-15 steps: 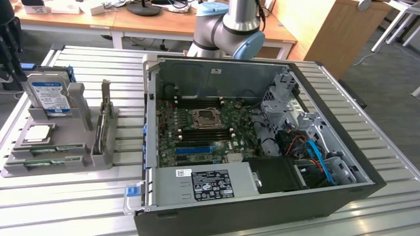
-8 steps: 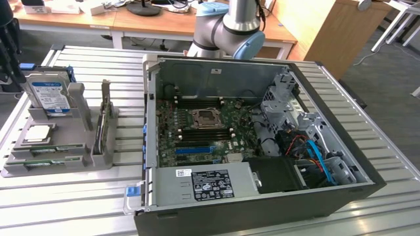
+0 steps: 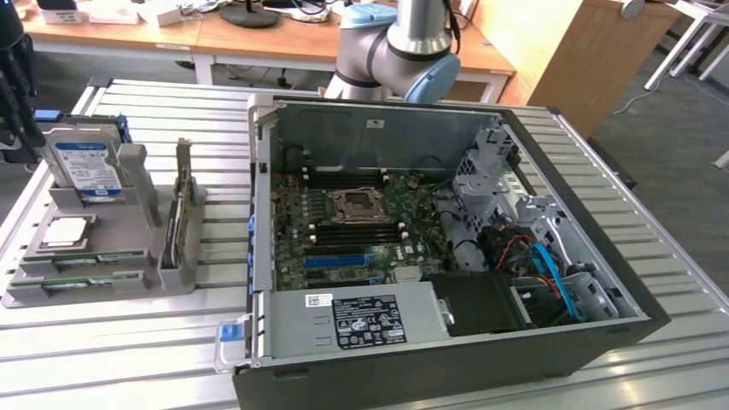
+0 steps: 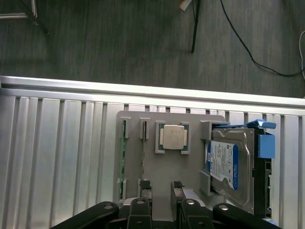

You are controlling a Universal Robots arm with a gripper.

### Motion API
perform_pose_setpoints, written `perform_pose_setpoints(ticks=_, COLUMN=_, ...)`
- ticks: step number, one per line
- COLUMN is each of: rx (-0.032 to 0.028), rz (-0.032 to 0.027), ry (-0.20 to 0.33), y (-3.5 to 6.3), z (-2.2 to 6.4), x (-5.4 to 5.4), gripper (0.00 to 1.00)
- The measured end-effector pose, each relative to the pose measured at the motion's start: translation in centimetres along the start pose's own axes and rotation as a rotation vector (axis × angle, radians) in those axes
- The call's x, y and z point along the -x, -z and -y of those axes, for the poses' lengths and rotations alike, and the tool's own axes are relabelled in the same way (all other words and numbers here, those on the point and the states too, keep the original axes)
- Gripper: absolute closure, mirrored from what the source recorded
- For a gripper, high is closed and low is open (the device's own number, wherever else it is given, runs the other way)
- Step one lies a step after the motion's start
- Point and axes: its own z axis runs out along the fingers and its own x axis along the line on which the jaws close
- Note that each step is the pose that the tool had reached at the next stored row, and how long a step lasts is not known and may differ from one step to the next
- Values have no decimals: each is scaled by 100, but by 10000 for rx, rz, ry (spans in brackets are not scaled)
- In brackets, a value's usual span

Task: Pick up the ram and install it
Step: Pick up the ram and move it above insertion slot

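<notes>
The hand (image 4: pixel 161 187) hangs over the grey tray (image 4: pixel 164 169) on the worktop (image 4: pixel 57 157). Its two fingers are apart, with nothing between them. The ram (image 4: pixel 123 157) stands on its edge in a slot at the tray's end, far from the blue hard drive (image 4: pixel 224 162). A second stick seems to sit in the next slot.

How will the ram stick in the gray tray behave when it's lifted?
Probably stiff: the ram is a thin, flat green board. Likely light, being far slimmer than the hard drive. Standing on edge in a slot of the tray, it could bind if pulled crooked.
</notes>
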Motion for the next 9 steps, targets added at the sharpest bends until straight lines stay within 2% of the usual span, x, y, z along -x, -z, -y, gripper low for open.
perform_pose_setpoints(ticks=9, rx=30, rz=-37, ry=324, y=-122, z=10, x=-9, gripper=70)
